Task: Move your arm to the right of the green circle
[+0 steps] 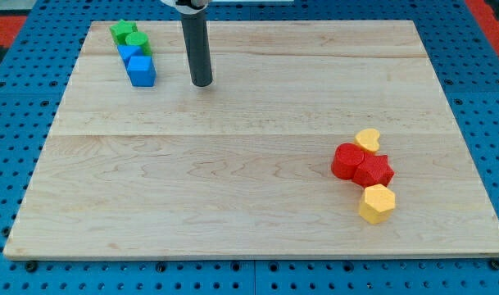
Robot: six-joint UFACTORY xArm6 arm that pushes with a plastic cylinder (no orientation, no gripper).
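The green circle [138, 41] is a short green cylinder near the board's top left corner. A green star-like block [122, 31] touches it on its upper left. Two blue blocks touch it from below: a blue block [129, 54] and a blue cube [142, 70]. My tip [201, 83] is the lower end of the dark rod. It rests on the board to the right of the green circle and a little lower, level with the blue cube, with a clear gap between.
The wooden board [233, 164] lies on a blue pegboard. At the view's lower right a cluster: a yellow heart [368, 138], a red cylinder [347, 160], a red star [374, 170], a yellow hexagon [378, 203].
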